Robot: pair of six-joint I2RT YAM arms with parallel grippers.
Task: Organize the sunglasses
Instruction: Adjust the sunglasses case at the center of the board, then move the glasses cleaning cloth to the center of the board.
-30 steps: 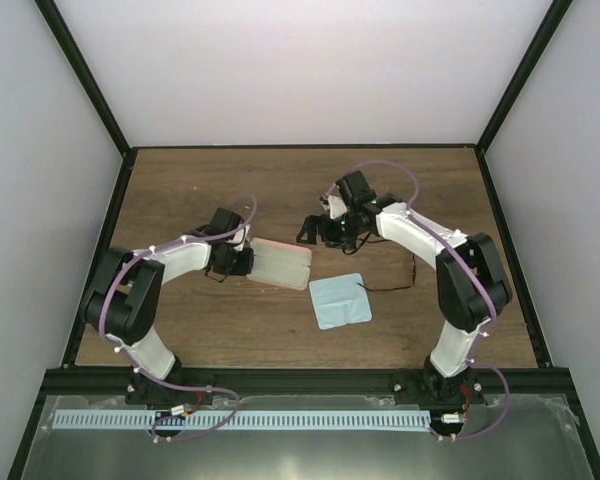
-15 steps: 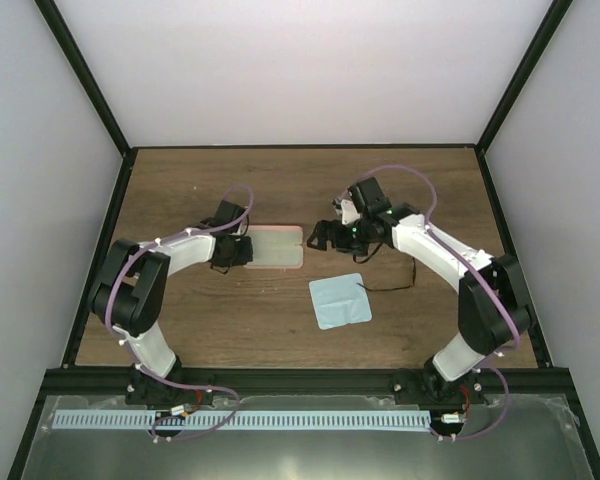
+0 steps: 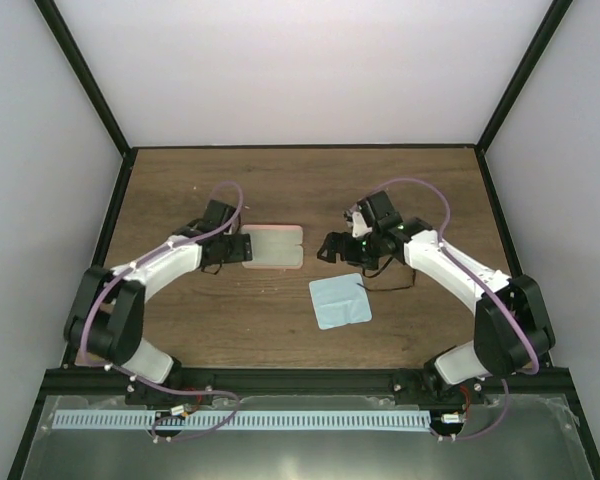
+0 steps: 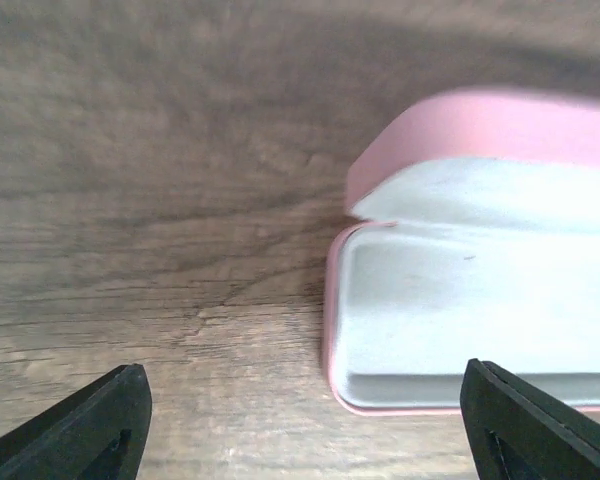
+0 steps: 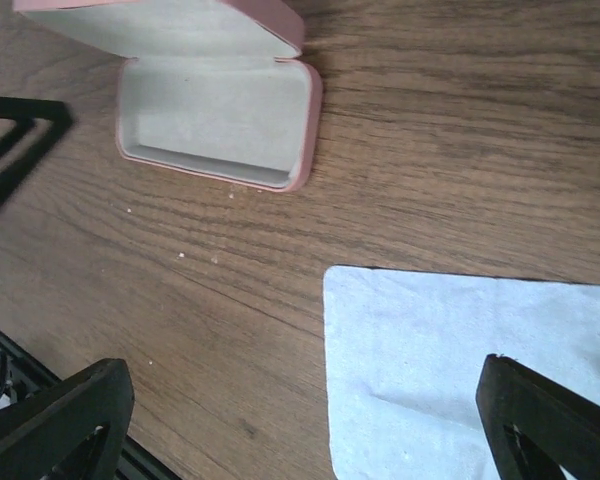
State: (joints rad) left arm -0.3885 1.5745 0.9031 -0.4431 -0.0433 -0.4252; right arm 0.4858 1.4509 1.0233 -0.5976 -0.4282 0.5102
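Both arms have eased back from the pink case, left hand and right hand released.

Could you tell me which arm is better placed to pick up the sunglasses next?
Right, likely: the sunglasses lie by the right gripper and blue cloth; the left gripper sits beyond the open pink case.

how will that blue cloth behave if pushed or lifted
The blue cloth looks thin and lies flat with faint creases, so probably floppy and very light. Pushed, it would likely bunch on the wood table; lifted by a corner, likely drape.
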